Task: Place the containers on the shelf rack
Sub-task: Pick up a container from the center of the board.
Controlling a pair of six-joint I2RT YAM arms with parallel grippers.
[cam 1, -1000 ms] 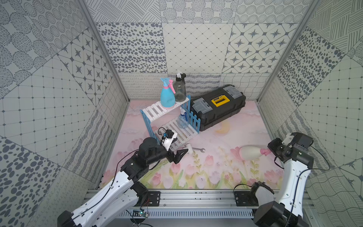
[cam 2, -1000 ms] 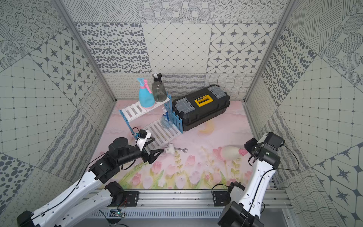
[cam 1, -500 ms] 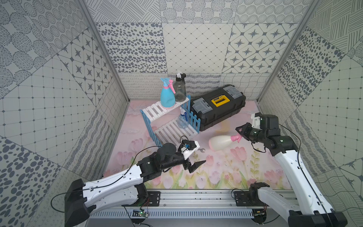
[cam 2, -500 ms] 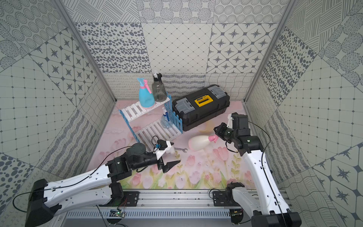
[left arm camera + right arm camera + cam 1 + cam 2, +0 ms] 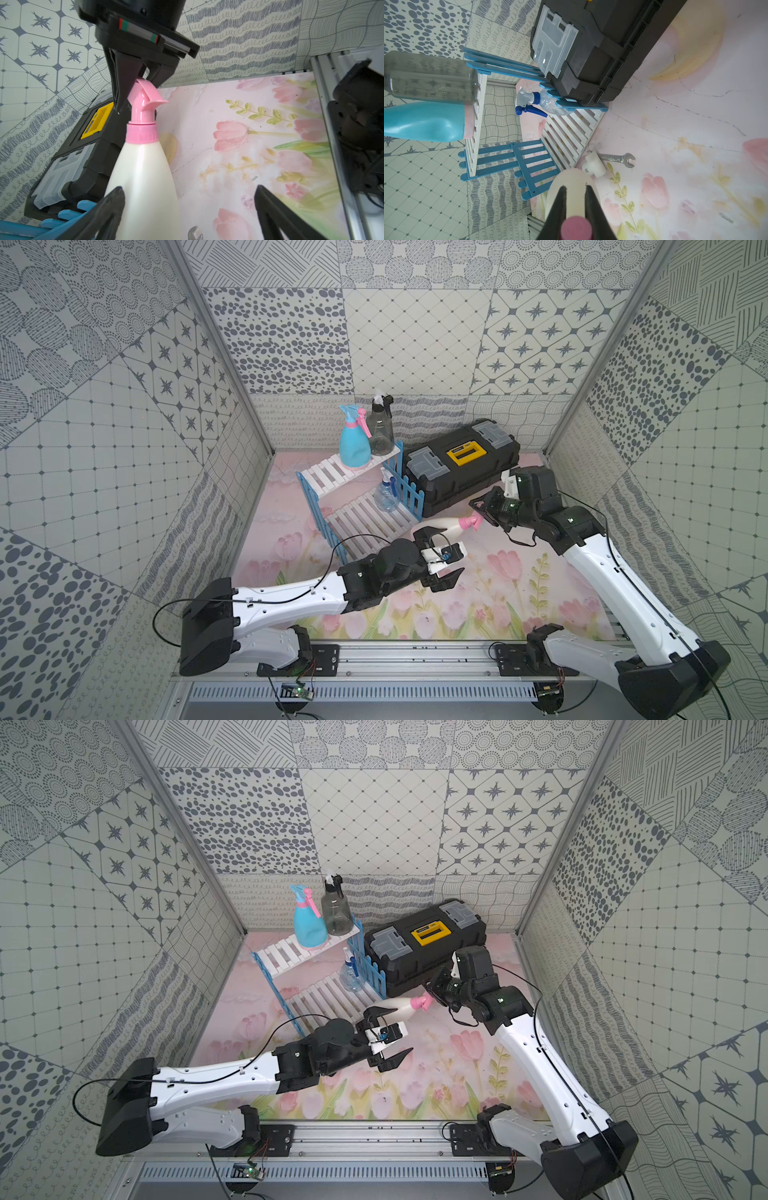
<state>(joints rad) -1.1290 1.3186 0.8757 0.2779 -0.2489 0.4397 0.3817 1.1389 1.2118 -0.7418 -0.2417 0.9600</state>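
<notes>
Right tool: we see it clamped on the pink spray head of the cream plastic spray bottle, held sideways above the floral bench.
Left tool: jaws wide, that bottle's body beyond them; contact we cannot tell.
Rack: white-slatted, blue-fenced two-tier shelf rack just beside the bottle's base.

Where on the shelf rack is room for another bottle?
Upper shelf: bare slats from the light blue bottle to the end away from the toolbox. Lower shelf: bare in front of the clear bottle. Crowded: toolbox end, by the grey bottle.
</notes>
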